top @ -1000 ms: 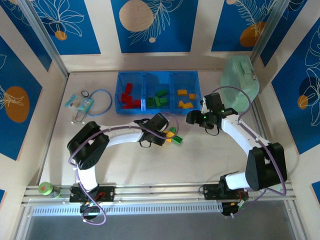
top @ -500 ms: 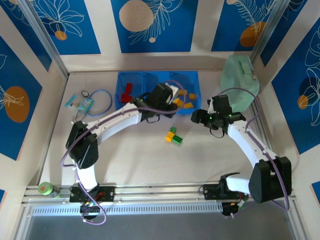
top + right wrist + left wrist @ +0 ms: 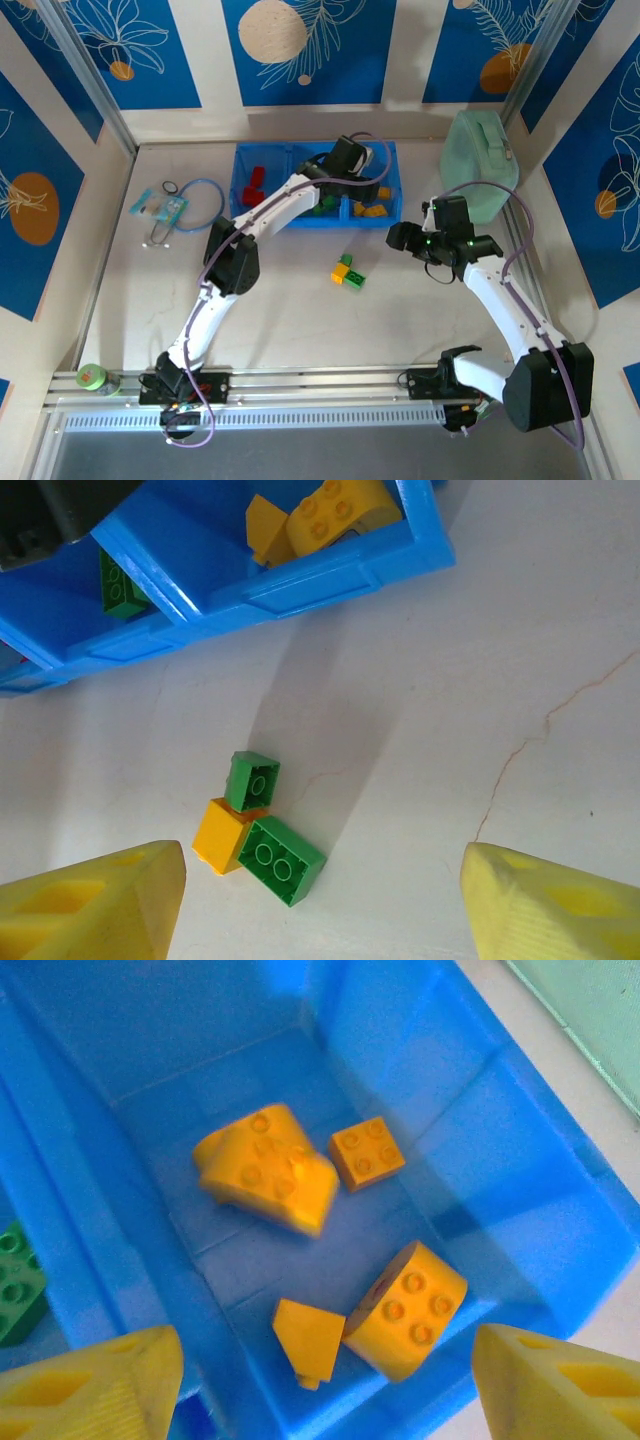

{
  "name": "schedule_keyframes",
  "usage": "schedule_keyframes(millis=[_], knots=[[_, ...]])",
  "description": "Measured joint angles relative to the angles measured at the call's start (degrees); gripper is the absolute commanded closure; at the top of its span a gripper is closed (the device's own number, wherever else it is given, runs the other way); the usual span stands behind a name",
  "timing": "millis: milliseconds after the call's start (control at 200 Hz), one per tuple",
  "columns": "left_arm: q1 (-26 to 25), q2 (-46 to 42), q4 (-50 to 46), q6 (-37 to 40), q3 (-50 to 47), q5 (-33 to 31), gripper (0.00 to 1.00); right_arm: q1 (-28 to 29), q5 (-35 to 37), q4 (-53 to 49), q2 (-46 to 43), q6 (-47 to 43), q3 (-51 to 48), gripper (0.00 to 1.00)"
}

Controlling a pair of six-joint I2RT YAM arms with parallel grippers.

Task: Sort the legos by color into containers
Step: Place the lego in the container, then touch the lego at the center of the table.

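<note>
**Loose legos**: three bricks lie on the desk, on the near side of the tray, each touching a neighbour. Two are green and one is orange. They are judged light, rigid, smooth-walled and not fragile, and likely to slip or twist if nipped at a corner. The best hold is across two flat opposite side walls, studs up. The small green brick, closest to the tray, seems to offer the freest sides.

**Right pincer**: it hangs off the tray's right front corner, wide open and empty. Its wrist view looks down on the loose three.

**Tray**: blue, with three compartments, red at the left, green in the middle and yellow at the right.

**Left pincer**: it is over the tray's right compartment, fingers spread with nothing between them. Five yellow pieces lie beneath it, and the largest is blurred.

**Change**: a second ago the left pincer sat at the loose cluster. Half a second ago it was above the tray's middle, and it is now at the right end. The right pincer has drawn slightly away from the tray. The loose three have not shifted.
</note>
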Motion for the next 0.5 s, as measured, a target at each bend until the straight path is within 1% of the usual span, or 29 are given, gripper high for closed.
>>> schedule_keyframes(millis=[65, 130, 205, 310, 410, 495], knots=[[-0.1, -1.8, 0.5, 0.0, -1.4, 0.0, 0.25, 0.8, -0.2, 0.0, -0.3, -0.3, -0.2, 0.26], [-0.2, -6.7, 2.0, 0.0, -7.0, 0.0, 0.25, 1.9, -0.3, 0.1, -0.3, -0.9, -0.3, 0.24], [-0.2, -14.6, 4.7, 0.0, -15.5, 0.1, 0.25, 3.7, -0.5, 0.1, -0.2, -2.0, -0.3, 0.21], [-0.2, -27.8, 10.1, 0.0, -27.6, 0.1, 0.25, 7.2, -0.7, 0.0, 1.5, -4.3, -0.1, 0.2], [-0.2, -39.6, 15.9, -0.2, -38.1, 0.1, 0.25, 12.2, -0.5, -0.7, 5.2, -7.7, 1.5, 0.18], [-0.2, -47.7, 20.2, -0.5, -47.3, 0.0, 0.25, 16.6, -0.5, -1.4, 8.6, -11.2, 3.7, 0.17]])
